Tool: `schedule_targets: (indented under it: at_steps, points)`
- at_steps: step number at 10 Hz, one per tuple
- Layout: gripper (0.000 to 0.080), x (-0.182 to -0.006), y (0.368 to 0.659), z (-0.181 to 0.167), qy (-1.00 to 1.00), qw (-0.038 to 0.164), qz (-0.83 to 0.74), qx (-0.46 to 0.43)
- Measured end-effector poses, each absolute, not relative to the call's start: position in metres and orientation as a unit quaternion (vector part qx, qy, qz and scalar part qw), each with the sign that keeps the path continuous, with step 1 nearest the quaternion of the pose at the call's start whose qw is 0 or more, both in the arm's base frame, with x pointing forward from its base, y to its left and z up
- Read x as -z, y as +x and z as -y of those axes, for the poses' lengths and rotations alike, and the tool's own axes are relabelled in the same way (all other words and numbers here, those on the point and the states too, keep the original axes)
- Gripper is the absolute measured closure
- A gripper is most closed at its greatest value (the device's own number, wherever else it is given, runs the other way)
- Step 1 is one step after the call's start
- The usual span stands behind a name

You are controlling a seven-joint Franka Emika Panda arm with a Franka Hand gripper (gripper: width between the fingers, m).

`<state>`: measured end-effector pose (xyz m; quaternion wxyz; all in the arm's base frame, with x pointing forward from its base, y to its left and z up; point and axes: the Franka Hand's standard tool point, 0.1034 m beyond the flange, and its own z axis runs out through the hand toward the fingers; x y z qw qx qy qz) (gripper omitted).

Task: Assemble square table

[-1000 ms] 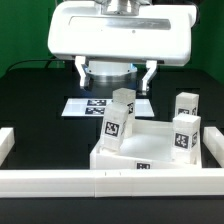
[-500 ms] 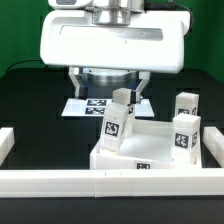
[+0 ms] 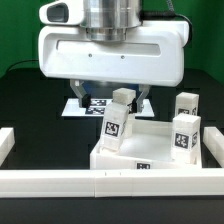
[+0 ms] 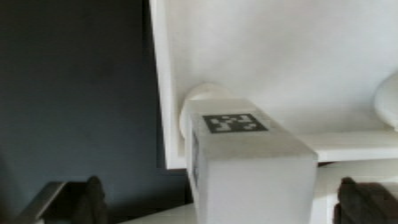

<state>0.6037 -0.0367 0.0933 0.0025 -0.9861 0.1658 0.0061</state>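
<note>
The square table's white panel lies flat with several tag-marked leg posts standing on or beside it. My gripper hangs over the front left post, open, with one finger to each side. In the wrist view that post, its tag facing up, rises between my gripper's dark fingers, with a gap on both sides. It stands at the panel's edge near a rounded corner. Another post stands just behind, two more posts on the exterior view's right.
White border rails run along the front, the exterior view's left and the exterior view's right. The marker board lies on the black table behind the panel, partly under the gripper.
The gripper has come down and forward over the front left post, staying open. The posts and the panel have not moved.
</note>
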Motion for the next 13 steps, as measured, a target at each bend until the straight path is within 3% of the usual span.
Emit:
schedule_targets:
  at_steps: [3, 5, 6, 7, 10, 13]
  points:
    - [0.0151, -0.0896, 0.6018, 0.0390, -0.986, 0.000, -0.165, -0.009]
    - [0.0414, -0.0895, 0.6018, 0.0365, -0.987, -0.002, -0.161, -0.010]
    - [0.0414, -0.0894, 0.6018, 0.0370, -0.987, -0.002, -0.161, -0.010]
    - [0.0515, -0.0895, 0.6018, 0.0371, -0.987, -0.002, -0.161, -0.010]
    - [0.0515, -0.0895, 0.6018, 0.0370, -0.984, -0.002, -0.179, -0.010]
    - [0.0515, -0.0887, 0.6018, 0.0384, -0.938, 0.005, -0.347, -0.001]
